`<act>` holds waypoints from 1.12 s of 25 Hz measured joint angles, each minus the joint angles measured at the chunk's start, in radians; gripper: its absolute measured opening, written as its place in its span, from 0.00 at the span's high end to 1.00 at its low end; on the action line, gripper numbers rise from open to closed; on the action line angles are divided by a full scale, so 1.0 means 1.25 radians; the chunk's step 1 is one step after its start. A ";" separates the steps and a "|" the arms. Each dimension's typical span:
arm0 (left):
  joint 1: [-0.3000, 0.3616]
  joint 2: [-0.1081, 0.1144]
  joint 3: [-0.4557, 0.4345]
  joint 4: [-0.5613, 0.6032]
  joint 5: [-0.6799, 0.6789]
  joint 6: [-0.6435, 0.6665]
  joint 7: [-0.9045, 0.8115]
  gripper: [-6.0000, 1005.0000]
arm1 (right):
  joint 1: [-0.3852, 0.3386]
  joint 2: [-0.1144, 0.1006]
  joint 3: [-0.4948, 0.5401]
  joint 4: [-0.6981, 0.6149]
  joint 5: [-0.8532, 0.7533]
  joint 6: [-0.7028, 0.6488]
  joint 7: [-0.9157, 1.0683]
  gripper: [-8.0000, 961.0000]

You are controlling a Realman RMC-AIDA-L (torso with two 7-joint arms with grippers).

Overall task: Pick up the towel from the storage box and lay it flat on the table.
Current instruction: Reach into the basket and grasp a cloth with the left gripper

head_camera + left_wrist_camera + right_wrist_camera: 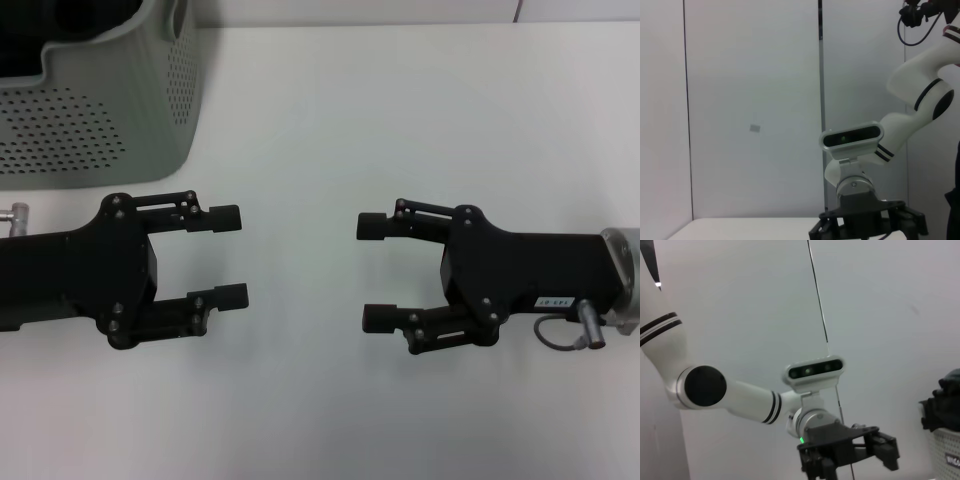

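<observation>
On my head view the storage box (110, 95) sits at the far left corner of the table (400, 120), its perforated grey-green side toward me. Its inside looks dark from here and I can't make out the towel there; in the right wrist view a dark bundle of cloth, the towel (942, 400), heaps above the box rim. Just in front of the box hovers the left gripper (232, 256), pointing toward the middle of the table, its jaws spread wide with nothing between them. Across a bare strip of white tabletop the right gripper (377, 272) faces it, fingertips aimed back at the left one, jaws likewise wide apart and holding nothing. The two are near each other but not touching, both well clear of the box opening
</observation>
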 joint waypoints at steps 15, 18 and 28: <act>-0.003 0.004 -0.001 -0.009 -0.002 -0.002 -0.003 0.37 | 0.012 -0.004 0.002 -0.001 0.000 -0.009 -0.024 0.09; -0.003 0.004 -0.001 -0.009 -0.002 -0.002 -0.007 0.37 | 0.012 -0.005 0.003 -0.001 0.000 -0.009 -0.024 0.09; -0.005 0.003 -0.004 -0.009 -0.002 -0.006 -0.008 0.37 | 0.013 -0.005 0.005 -0.001 0.005 -0.004 -0.025 0.09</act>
